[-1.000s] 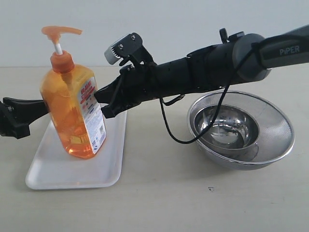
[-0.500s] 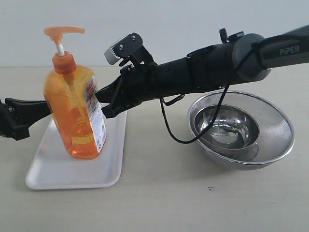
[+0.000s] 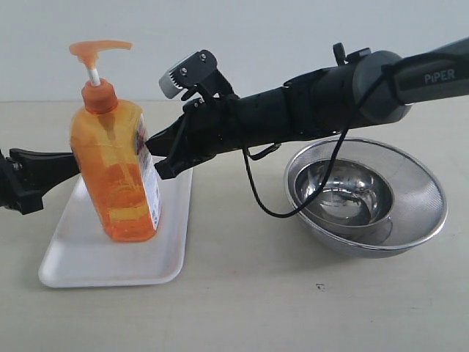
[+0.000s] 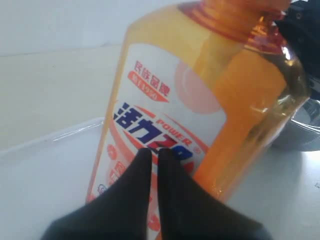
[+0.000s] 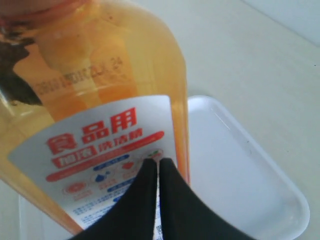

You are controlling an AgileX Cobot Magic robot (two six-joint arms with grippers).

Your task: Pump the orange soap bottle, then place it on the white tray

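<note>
Your bottle [image 3: 117, 172] leans on the tray [image 3: 73, 268], frame left. Left fingers [image 4: 132, 195] and right fingers [image 5: 142, 200], each pressed together, brace it; withdraw evenly.

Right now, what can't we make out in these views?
Exterior view: bottle hides left end effector tip.
Wrist views: pump head cut off by frame edge.
Right wrist view: right end effector covers part of bottle's label.
Label fine print: too small.

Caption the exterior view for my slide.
Orange soap bottle on white tray, between shut left gripper and shut right gripper.
</note>
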